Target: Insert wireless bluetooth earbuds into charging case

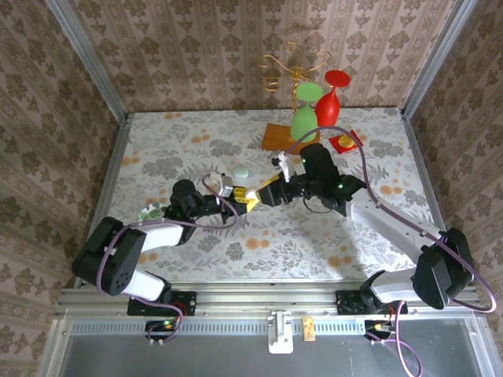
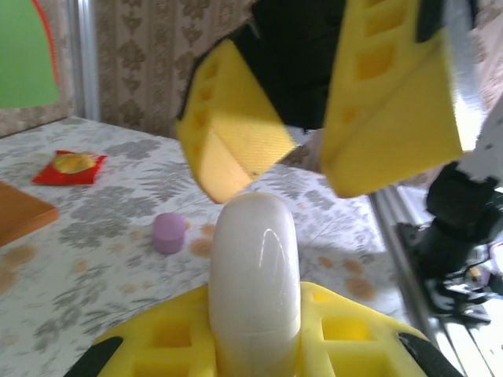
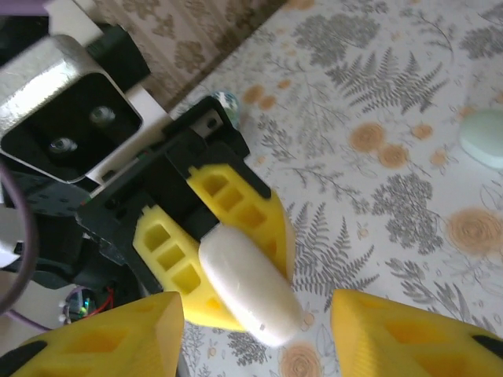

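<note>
My left gripper (image 1: 236, 196) is shut on a white oval charging case (image 2: 253, 267), which sticks out past its yellow fingers (image 3: 236, 204). The case's lid looks closed. My right gripper (image 3: 255, 345) is open, one yellow finger on each side of the case's free end (image 3: 271, 322), with a gap on both sides. In the left wrist view the right gripper (image 2: 306, 157) hangs just above the case tip. A small purple cylinder (image 2: 168, 232) lies on the table beyond the case. A pale green case (image 1: 240, 170) rests behind both grippers.
At the back stand a green glass (image 1: 305, 118), a red glass (image 1: 330, 102) and a gold rack (image 1: 292, 67), with an orange board (image 1: 279, 137) and a red packet (image 1: 344, 142) nearby. A small green-and-white item (image 1: 149, 212) lies by the left arm.
</note>
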